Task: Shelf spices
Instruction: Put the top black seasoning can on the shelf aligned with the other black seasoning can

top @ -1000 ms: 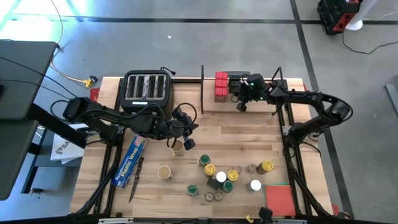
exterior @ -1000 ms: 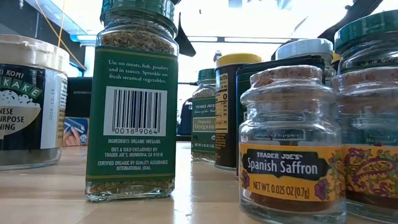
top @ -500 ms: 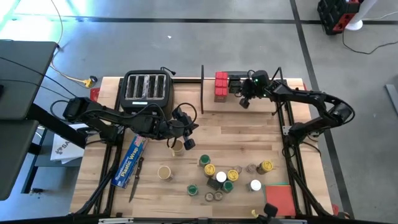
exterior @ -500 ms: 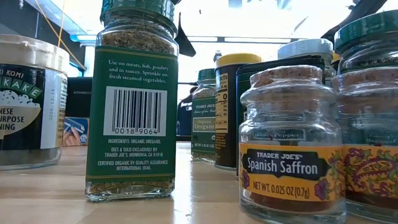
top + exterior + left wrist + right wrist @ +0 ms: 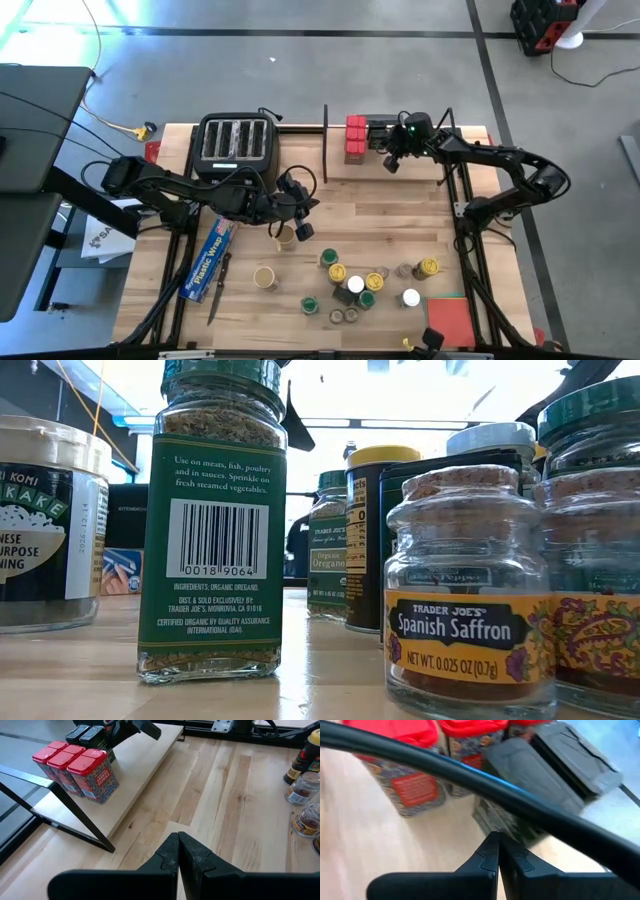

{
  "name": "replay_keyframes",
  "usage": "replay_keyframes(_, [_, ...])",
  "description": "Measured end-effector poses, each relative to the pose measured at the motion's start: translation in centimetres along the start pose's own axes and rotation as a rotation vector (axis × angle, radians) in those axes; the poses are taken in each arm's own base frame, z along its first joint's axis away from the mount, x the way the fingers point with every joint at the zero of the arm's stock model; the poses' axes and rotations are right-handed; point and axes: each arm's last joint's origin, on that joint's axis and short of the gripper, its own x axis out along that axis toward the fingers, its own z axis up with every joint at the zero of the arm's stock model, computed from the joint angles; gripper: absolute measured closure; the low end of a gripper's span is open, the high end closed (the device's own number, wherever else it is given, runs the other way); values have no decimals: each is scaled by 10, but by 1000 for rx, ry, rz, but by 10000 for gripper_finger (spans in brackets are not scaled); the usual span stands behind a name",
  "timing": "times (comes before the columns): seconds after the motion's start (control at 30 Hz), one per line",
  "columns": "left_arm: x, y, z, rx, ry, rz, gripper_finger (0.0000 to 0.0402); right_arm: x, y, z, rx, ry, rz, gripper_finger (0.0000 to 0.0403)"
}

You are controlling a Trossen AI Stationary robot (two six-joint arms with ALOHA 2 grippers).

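right gripper (image 5: 392,160) — beside shelf (image 5: 420,165)

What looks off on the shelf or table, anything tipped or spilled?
Nothing stands out. The red tins and black boxes stand upright on the shelf. The jars on the table look upright, with no spill visible. The plastic-wrap box lies diagonally.

1. We see the shelf (image 5: 420,160) bare along its right stretch; the red tins (image 5: 355,138) and black boxes (image 5: 378,132) crowd its left end.
2. The right gripper (image 5: 392,163), fingers closed, sits beside the boxes.
3. Open table (image 5: 400,225) lies between shelf and the jars (image 5: 360,285) clustered near the front.
4. The toaster (image 5: 235,145) blocks the back left.
5. The left gripper (image 5: 302,232), closed, hovers mid-table.
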Motion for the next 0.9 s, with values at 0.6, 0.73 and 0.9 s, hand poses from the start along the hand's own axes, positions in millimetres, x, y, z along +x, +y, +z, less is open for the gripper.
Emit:
replay_keyframes(0.6, [0,0,0,0,0,-1,401,10,9,7,-32,-59,-16,401])
replay_keyframes(0.73, [0,0,0,0,0,0,401,10,8,7,-35,-61,-19,401])
replay_keyframes(0.9, [0,0,0,0,0,0,401,10,8,9,-71,-75,-24,401])
